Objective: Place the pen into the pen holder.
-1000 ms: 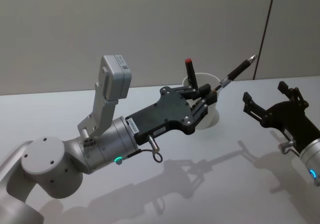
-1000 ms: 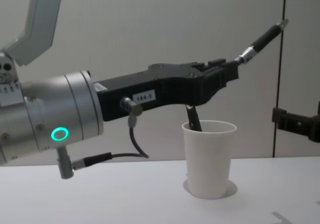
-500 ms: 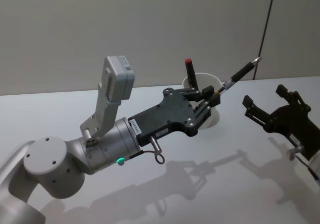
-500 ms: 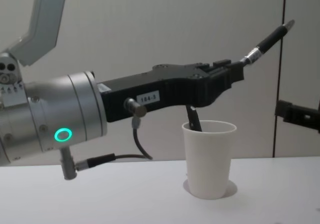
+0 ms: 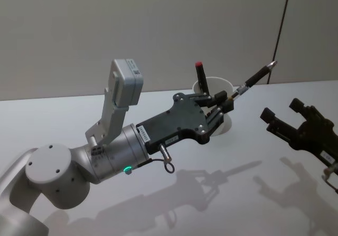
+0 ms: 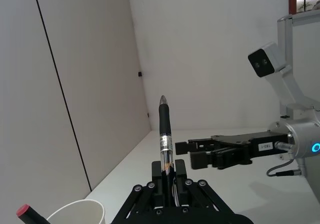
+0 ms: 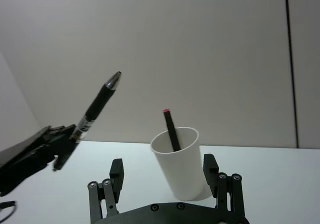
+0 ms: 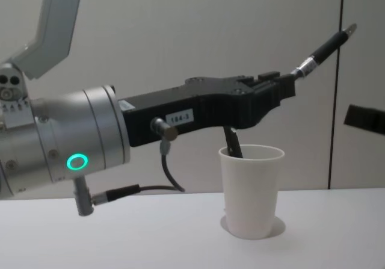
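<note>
Head view: the left end effector [image 5: 227, 103] reaches in from the near left toward the far middle of the table [image 5: 53, 120]. Its fingers are pressed onto the pen [image 5: 254, 78], pinching the barrel near its lower end. The pen hangs in the air at a tilt, its pointed end up and toward the far right, wholly outside the pen holder [image 5: 224, 125]. The pen holder (a plain white paper cup) stands upright on the table, partly behind the left end effector's fingers. A red-capped pen [image 5: 200, 76] stands inside it, leaning left, its cap well above the rim.

From the chest view, the left end effector sits just above the cup's rim, and the held pen slants up and to the right beyond the cup's right side.

The right end effector [image 5: 280, 108] hovers over the table at the right of the scene, well apart from the pen holder and somewhat nearer. Its fingers are spread wide; in the right wrist view they stand far apart, and the cup shows farther off in the gap between them
</note>
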You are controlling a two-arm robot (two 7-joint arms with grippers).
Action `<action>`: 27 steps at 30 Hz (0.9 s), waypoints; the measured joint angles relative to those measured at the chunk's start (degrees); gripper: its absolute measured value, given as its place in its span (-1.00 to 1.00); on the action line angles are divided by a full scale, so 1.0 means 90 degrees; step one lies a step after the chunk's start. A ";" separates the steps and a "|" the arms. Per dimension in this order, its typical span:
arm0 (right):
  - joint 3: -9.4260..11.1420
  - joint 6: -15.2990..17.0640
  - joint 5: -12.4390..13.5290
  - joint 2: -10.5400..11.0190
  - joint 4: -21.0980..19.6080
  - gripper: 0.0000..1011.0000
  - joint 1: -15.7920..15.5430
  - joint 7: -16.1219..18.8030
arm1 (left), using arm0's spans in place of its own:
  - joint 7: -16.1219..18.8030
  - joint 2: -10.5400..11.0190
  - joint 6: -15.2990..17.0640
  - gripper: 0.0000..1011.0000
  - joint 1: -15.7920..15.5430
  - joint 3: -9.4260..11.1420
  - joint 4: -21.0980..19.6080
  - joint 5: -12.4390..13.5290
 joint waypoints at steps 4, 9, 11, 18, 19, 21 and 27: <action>0.0081 0.0144 0.0514 0.0131 -0.0081 0.98 -0.0081 0.0272 | -0.0003 -0.0002 0.0000 -0.70 0.0000 0.0002 0.0000 0.0000; 0.0194 0.0343 0.1202 0.0290 -0.0186 0.98 -0.0161 0.0598 | -0.0005 -0.0003 0.0000 -0.70 0.0000 0.0002 0.0000 -0.0001; 0.0218 0.0400 0.1408 0.0320 -0.0211 0.98 -0.0175 0.0683 | -0.0005 -0.0003 0.0000 -0.70 0.0000 0.0002 0.0000 -0.0001; 0.0311 0.0574 0.2252 0.0415 -0.0276 0.98 -0.0220 0.0933 | -0.0005 -0.0002 0.0000 -0.70 0.0000 0.0002 0.0000 -0.0001; 0.0327 0.0603 0.2412 0.0424 -0.0281 0.98 -0.0223 0.0965 | -0.0006 -0.0002 0.0000 -0.70 0.0000 0.0001 0.0000 -0.0001; 0.0338 0.0633 0.2606 0.0428 -0.0285 0.98 -0.0223 0.0995 | -0.0006 -0.0002 0.0000 -0.70 0.0000 0.0001 0.0000 -0.0001; 0.0357 0.0728 0.3213 0.0396 -0.0286 0.98 -0.0177 0.1020 | -0.0006 -0.0002 0.0000 -0.70 0.0000 0.0001 0.0000 -0.0001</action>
